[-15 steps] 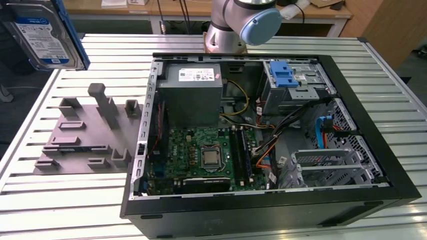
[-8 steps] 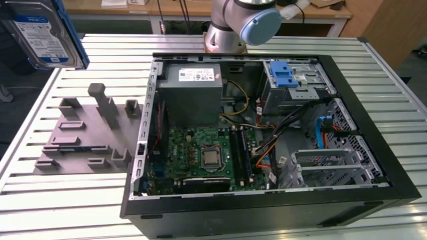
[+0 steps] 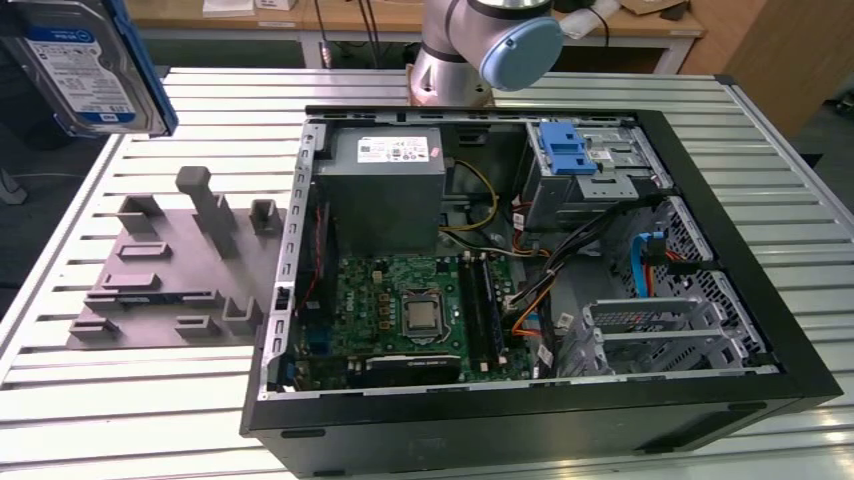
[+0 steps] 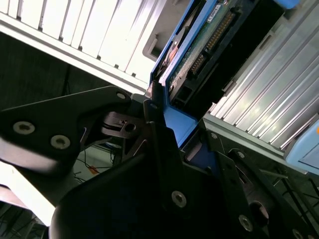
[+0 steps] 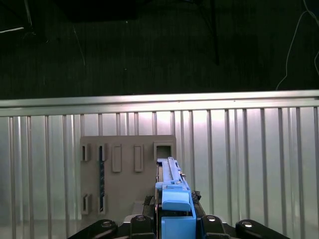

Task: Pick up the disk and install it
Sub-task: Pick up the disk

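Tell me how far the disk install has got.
Done: the disk is picked up, held high over the slatted table, clear of the grey holder block. In hand: the gripper is shut on its blue carrier bracket, seen in the second wrist view. Left: installing; the disk is not yet in the open computer case.

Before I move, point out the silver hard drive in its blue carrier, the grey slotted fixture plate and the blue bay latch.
Silver hard drive in blue plastic carrier [image 3: 80, 60]: exterior view, white-and-blue label.
Grey slotted fixture plate [image 3: 187, 275]: exterior view, bare base.
Blue plastic bay latch [image 3: 566, 150]: exterior view, ribbed middle.
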{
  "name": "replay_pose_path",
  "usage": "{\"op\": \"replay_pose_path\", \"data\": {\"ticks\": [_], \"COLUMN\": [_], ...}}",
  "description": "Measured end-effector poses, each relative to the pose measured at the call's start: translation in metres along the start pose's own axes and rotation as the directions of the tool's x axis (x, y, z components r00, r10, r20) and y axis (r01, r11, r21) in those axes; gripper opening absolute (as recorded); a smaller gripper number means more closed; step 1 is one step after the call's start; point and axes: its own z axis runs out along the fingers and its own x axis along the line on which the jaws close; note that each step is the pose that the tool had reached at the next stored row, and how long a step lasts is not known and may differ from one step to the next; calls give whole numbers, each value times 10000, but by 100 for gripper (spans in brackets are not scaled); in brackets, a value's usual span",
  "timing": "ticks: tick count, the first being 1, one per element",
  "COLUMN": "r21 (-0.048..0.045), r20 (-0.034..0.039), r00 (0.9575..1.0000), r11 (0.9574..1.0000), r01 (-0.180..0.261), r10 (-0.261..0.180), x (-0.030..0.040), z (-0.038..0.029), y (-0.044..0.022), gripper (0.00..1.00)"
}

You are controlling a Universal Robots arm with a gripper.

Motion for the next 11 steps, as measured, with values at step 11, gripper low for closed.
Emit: {"op": "replay_pose_path", "data": {"ticks": [11], "r21": [-2], "r20": [-1], "r00": [10000], "r11": [10000], "r01": [-1], "r10": [1], "x": [-1], "z": [-21], "y": [-2], "gripper": [36]}}
